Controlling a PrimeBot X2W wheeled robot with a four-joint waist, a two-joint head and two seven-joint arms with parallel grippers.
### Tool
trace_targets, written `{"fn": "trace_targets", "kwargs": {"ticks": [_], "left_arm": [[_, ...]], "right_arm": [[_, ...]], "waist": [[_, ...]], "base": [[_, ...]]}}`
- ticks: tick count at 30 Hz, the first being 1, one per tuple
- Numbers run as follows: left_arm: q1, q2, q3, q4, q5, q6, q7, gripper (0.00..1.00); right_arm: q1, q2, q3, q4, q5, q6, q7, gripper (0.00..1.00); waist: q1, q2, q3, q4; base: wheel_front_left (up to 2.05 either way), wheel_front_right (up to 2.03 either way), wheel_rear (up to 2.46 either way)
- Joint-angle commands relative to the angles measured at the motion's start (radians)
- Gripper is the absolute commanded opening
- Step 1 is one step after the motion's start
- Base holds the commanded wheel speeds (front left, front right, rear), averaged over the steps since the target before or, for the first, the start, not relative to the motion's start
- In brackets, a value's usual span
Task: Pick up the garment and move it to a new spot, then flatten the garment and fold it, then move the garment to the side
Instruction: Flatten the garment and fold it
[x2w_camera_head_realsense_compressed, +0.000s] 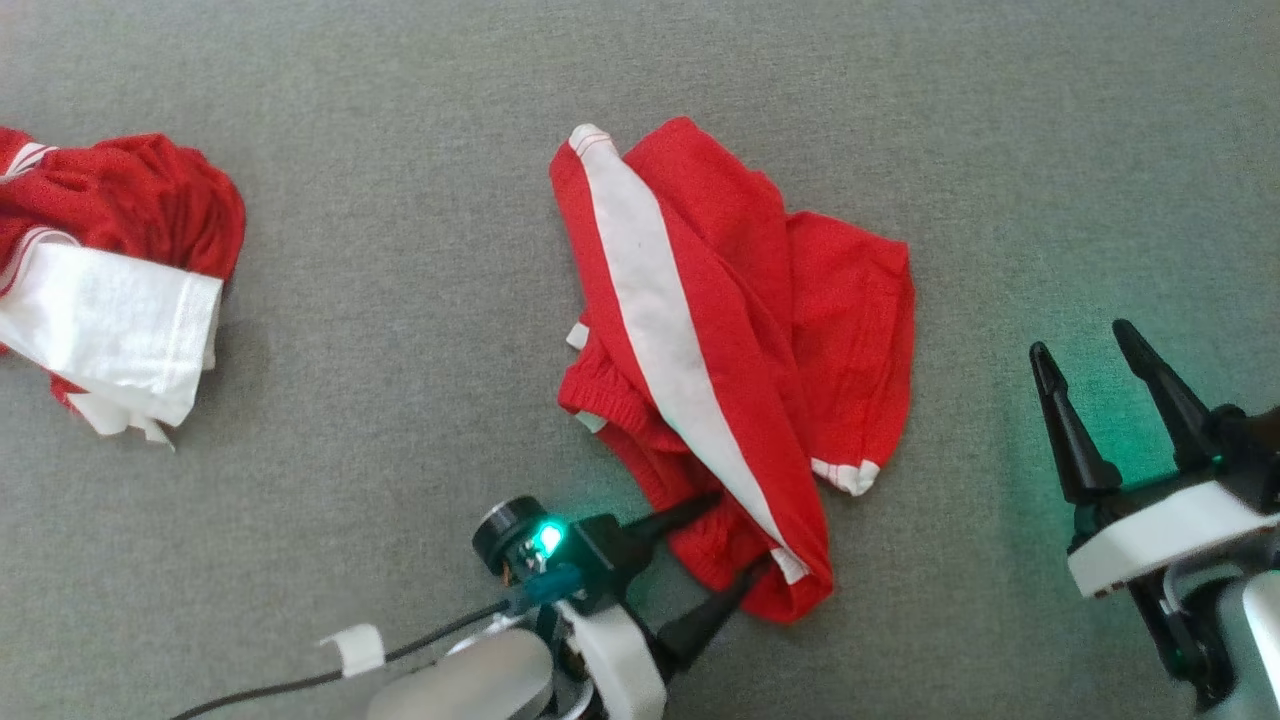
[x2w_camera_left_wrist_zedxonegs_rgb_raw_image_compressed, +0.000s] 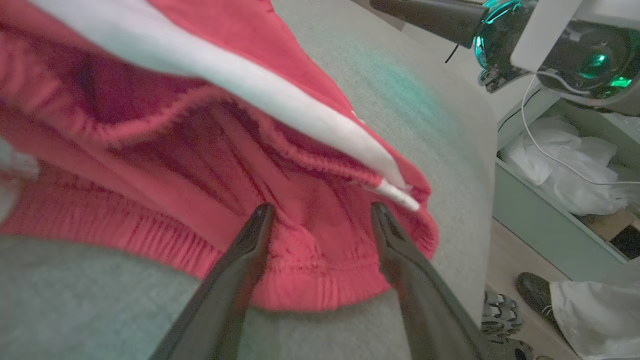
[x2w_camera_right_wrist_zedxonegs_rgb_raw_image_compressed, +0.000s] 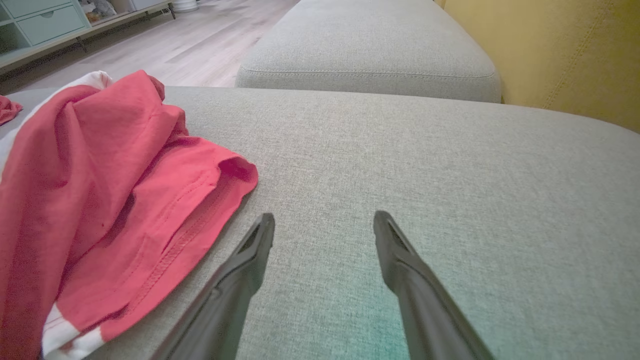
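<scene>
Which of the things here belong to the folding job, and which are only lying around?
For the job:
- red shorts, crumpled on the grey cushion
- left gripper, open at their waistband
- right gripper, open, apart from them

Probably just lying about:
- pile of red and white clothes, far left
- shoes on the floor
- white cloth in the shelf

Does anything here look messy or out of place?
Yes. The red shorts lie crumpled and twisted on the grey cushion, not flat, their white stripe running slantwise. Another red-and-white garment sits bunched up off to the robot's left.
</scene>
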Motion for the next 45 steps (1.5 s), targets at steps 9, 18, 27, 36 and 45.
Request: {"fn": "trace_targets", "kwargs": {"ticks": [9, 18, 27, 36, 45], "left_arm": [[-0.109, 0.0, 0.031, 0.207, 0.153, 0.189, -0.035, 0.0], [-0.244, 0.095, 0.07, 0.293, 0.262, 0.303, -0.1, 0.0], [-0.312, 0.205, 0.161, 0.246, 0.236, 0.334, -0.13, 1.0], [-0.149, 0.219, 0.255, 0.07, 0.088, 0.423, -0.122, 1.0], [-0.011, 0.182, 0.293, -0.129, 0.077, 0.53, -0.142, 1.0]], "right_arm": [[-0.027, -0.036, 0.028, -0.019, 0.012, -0.001, -0.007, 1.0], [-0.027, -0.036, 0.037, -0.02, 0.019, -0.001, -0.007, 1.0], [-0.033, -0.038, 0.049, -0.017, 0.024, -0.001, -0.009, 1.0], [-0.04, -0.022, 0.056, -0.002, 0.031, -0.001, -0.026, 1.0], [-0.195, -0.077, 0.146, 0.033, 0.131, -0.001, 0.005, 1.0]], "waist": [[0.0, 0.0, -0.001, -0.001], [0.0, 0.0, -0.003, 0.023], [0.0, 0.0, 0.001, 0.027], [0.0, 0.0, -0.011, 0.023], [0.0, 0.0, -0.029, 0.115]], "base": [[0.0, 0.0, 0.0], [0.0, 0.0, 0.0], [0.0, 0.0, 0.0], [0.0, 0.0, 0.0], [0.0, 0.0, 0.0]]}}
